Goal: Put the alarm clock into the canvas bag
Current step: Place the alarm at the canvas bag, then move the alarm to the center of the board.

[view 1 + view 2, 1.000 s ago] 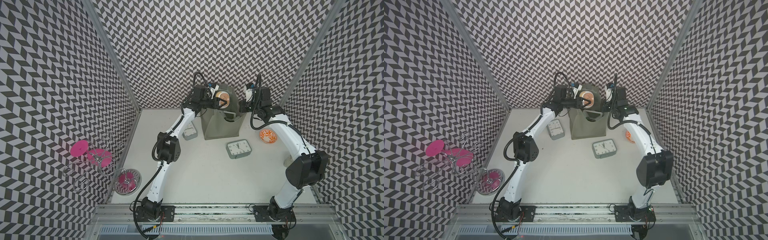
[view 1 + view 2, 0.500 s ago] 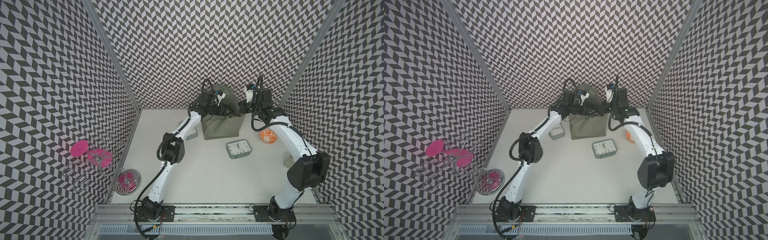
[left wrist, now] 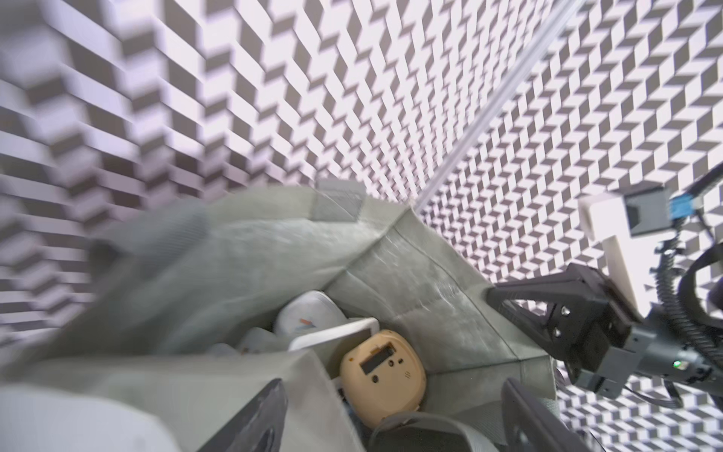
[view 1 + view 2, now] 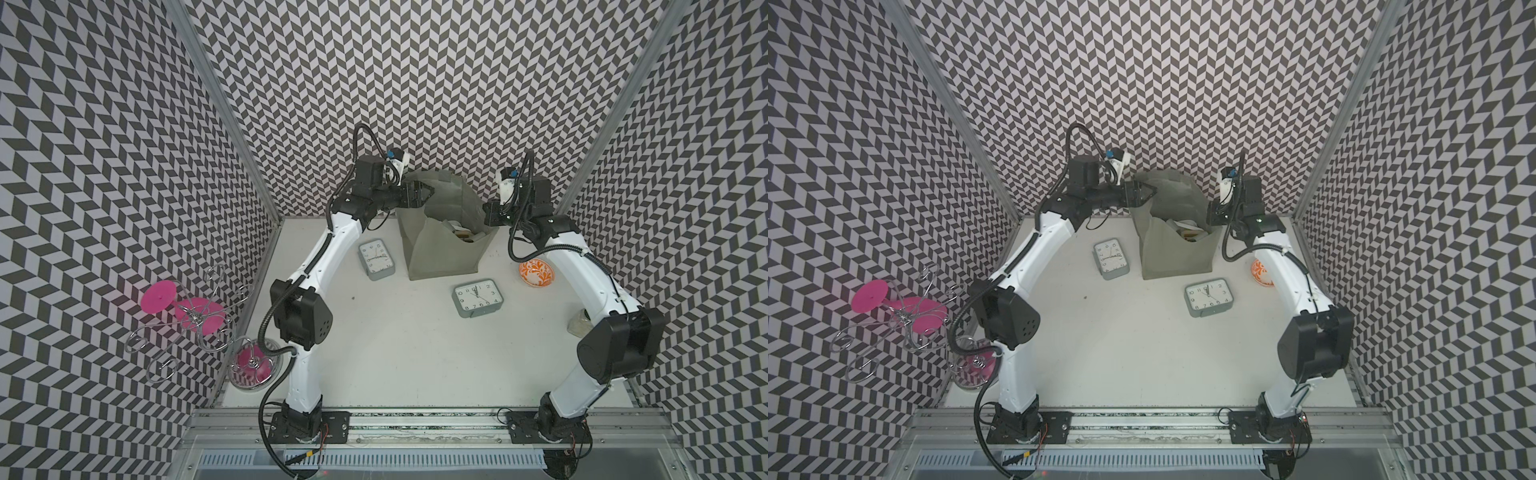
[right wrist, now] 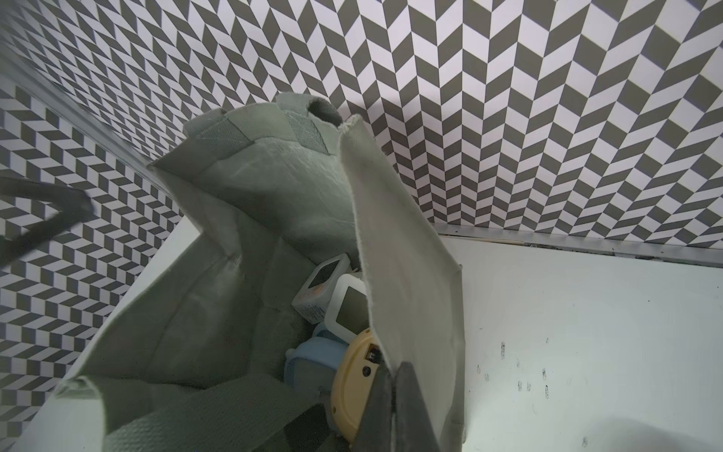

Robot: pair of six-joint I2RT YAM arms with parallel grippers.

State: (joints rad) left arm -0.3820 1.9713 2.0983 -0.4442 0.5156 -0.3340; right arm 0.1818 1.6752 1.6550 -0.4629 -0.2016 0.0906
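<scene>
The grey-green canvas bag (image 4: 444, 253) (image 4: 1177, 253) stands at the back of the table with its mouth open. A round tan alarm clock (image 3: 381, 370) (image 5: 350, 387) lies inside it, back side up, among white and blue clocks. My left gripper (image 4: 428, 192) (image 3: 393, 387) hovers open over the bag's left rim, with nothing between its fingers. My right gripper (image 4: 486, 216) (image 5: 393, 375) is shut on the bag's right wall, pinching the fabric. Two grey square alarm clocks lie on the table, one (image 4: 377, 258) left of the bag and one (image 4: 478, 297) in front of it.
An orange patterned bowl (image 4: 536, 272) sits right of the bag, under the right arm. A wire stand with pink discs (image 4: 187, 316) and a glass dish (image 4: 253, 368) are at the left wall. A small pale object (image 4: 577, 326) lies by the right arm's elbow.
The left gripper, which held the tan clock over the bag's mouth, dipped in, opened and drew back to the left rim. The clock now lies in the bag. The right gripper kept its hold.
</scene>
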